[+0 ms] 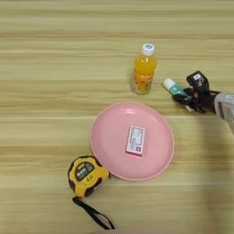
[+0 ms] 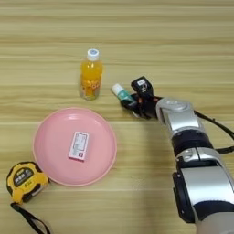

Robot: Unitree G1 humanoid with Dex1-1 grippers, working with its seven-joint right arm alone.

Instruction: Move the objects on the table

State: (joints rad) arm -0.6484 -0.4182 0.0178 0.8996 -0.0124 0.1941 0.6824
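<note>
The lower part of the glue-stick tube (image 2: 121, 93) is covered by the gripper (image 2: 132, 101). The silver forearm (image 1: 225, 108) is cut off at the left eye view's right edge. The tape measure strap (image 2: 28, 220) is cropped at the bottom edge.

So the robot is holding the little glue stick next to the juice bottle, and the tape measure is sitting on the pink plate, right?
Not quite. The tape measure lies on the table beside the pink plate; the left eye view shows it. The plate holds a small white box. The rest is right.
</note>
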